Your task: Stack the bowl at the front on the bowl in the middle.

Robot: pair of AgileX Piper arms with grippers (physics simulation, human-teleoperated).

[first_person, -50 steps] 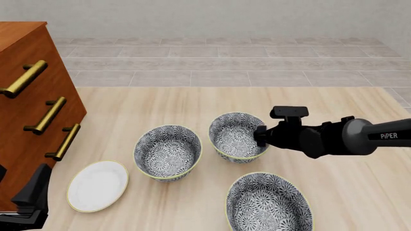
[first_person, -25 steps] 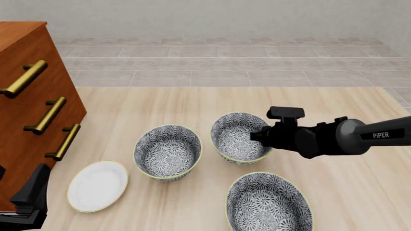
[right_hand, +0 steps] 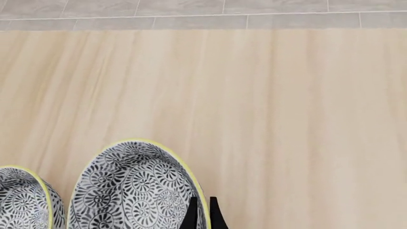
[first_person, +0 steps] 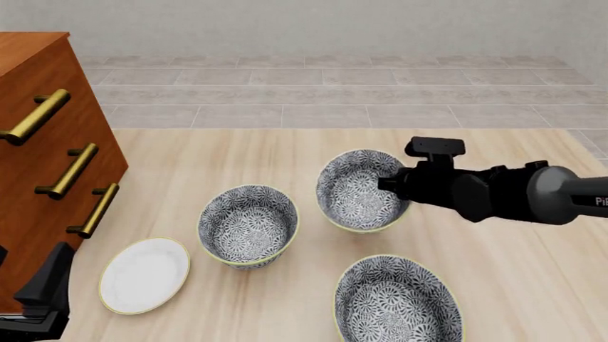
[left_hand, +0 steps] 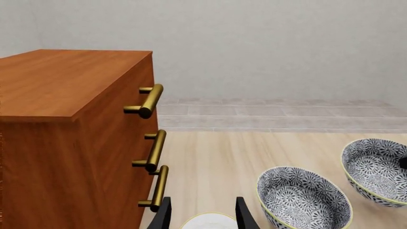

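Table (first_person: 238, 157): pale wood grain. It carries three look-alike bowls and a plate, with grey tiled floor (first_person: 332, 92) beyond its far edge.

Cabinet (first_person: 48, 178): reddish-brown wood, standing at the table's left side, with three brass bar handles (first_person: 81, 171) on the face turned toward the bowls.

Right arm (first_person: 513, 196): black, reaching in from the right, level with the farthest bowl.

Bowl at the front (first_person: 359, 189): grey-and-white floral with a pale-yellow rim, the farthest of the three from the camera. It is tilted so its opening faces the camera and appears raised off the table. It sits just right of and beyond the bowl in the middle, apart from it.

Bowl in the middle (first_person: 247, 224): same pattern, upright on the table, between the plate and the other two bowls. In the right wrist view its rim (right_hand: 22, 200) shows just beside the held bowl (right_hand: 137, 191).

Third bowl (first_person: 397, 299): upright, nearest the camera, at the lower edge of the front view.

Plate (first_person: 144, 274): flat and white with a thin yellow edge, near the cabinet's foot.

Right gripper (first_person: 385, 185): jaws clenched on the right-hand rim of the bowl at the front, one finger (right_hand: 192, 214) inside the wall and the other outside.

Left gripper (left_hand: 203, 217): jaws released and wide apart, holding nothing, low at the table's near-left corner left of the plate.
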